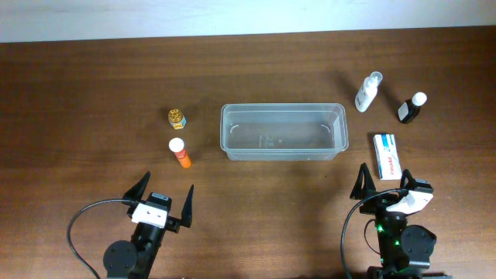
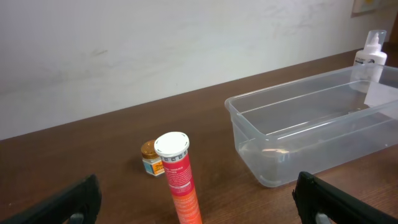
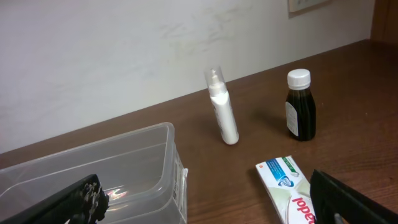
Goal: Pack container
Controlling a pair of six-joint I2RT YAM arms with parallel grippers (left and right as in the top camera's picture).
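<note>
Brown table (image 1: 85,85) — clear container (image 1: 283,107) centred

The dark brown wooden table (image 1: 93,85) carried a clear container (image 1: 283,155) at its middle. On the side toward the left edge stood a small gold-lidded jar (image 1: 177,118) and, nearer the front edge, an orange tube (image 1: 182,156) with a white cap. Toward the far right corner stood a white spray bottle (image 1: 367,94) and a dark bottle (image 1: 408,111) with a white cap. A toothpaste box (image 1: 387,155) lay flat nearer the front edge.
</note>
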